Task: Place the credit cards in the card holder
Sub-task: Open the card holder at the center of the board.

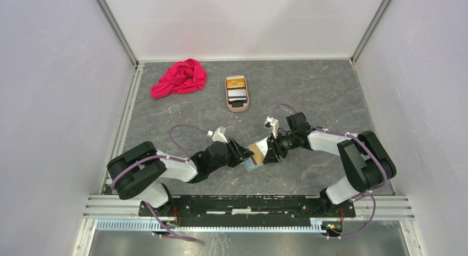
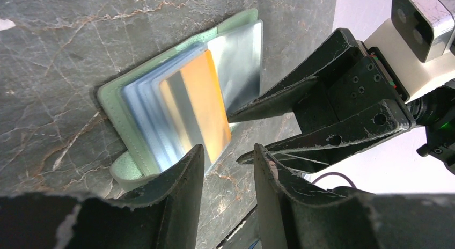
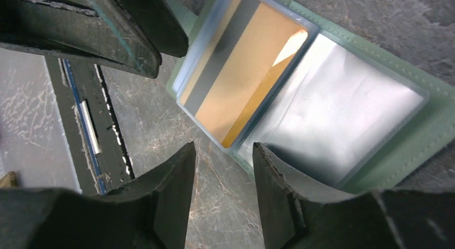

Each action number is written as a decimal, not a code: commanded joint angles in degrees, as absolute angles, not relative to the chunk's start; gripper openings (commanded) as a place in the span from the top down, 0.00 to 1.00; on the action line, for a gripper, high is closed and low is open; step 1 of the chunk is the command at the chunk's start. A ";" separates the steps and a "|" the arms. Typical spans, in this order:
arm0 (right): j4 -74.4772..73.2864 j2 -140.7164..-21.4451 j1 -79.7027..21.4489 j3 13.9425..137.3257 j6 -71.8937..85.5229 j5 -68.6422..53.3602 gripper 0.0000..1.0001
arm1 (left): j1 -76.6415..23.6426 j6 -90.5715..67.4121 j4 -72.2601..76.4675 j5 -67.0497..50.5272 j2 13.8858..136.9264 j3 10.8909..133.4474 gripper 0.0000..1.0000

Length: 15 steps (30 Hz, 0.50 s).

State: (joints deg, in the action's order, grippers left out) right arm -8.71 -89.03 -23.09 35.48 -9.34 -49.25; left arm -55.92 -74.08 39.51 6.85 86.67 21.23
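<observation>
The card holder [image 1: 252, 165] lies open on the table between my two grippers, its sage-green edge [image 2: 110, 101] framing light blue pockets. An orange credit card [image 2: 199, 104] with a dark stripe [image 3: 217, 61] sits in a clear pocket on one half. The other half's pocket [image 3: 343, 120] looks silvery. My left gripper [image 2: 228, 152] is open at the holder's near edge, with only table between its fingers. My right gripper [image 3: 222, 149] is open too, at the opposite edge, holding nothing. More credit cards [image 1: 237, 94] lie in the pinkish-tan tray [image 1: 228, 96].
A red cloth [image 1: 179, 78] lies crumpled at the back left. The tray stands behind the grippers, mid-table. The two grippers' fingers nearly meet over the holder. A metal rail [image 1: 248, 203] runs along the near edge; white walls close in the sides.
</observation>
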 commanded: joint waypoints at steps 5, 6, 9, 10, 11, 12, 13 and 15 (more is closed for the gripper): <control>-9.67 -85.75 -21.16 37.05 -13.26 -48.58 0.49 | -55.41 -75.09 44.35 5.23 88.34 22.27 0.54; -9.22 -85.58 -21.01 36.93 -12.91 -48.65 0.49 | -55.33 -74.99 44.46 5.06 88.64 22.46 0.54; -8.98 -85.34 -20.48 36.99 -12.74 -49.59 0.51 | -55.20 -75.23 44.60 4.83 89.32 22.72 0.55; -8.97 -85.23 -20.39 37.03 -12.74 -50.16 0.52 | -55.18 -75.35 44.27 5.08 89.38 22.75 0.55; -8.96 -85.04 -20.19 37.00 -12.82 -50.65 0.53 | -55.19 -75.47 43.70 5.29 89.34 22.76 0.55; -8.76 -84.77 -20.18 37.00 -12.91 -51.01 0.53 | -55.20 -75.58 43.11 5.69 89.26 22.70 0.55; -8.66 -84.53 -20.17 36.96 -13.00 -51.06 0.54 | -55.20 -75.65 42.57 5.91 89.15 22.61 0.54; -8.40 -84.29 -20.19 37.00 -13.01 -50.32 0.60 | -55.11 -75.97 41.89 6.55 88.95 22.27 0.54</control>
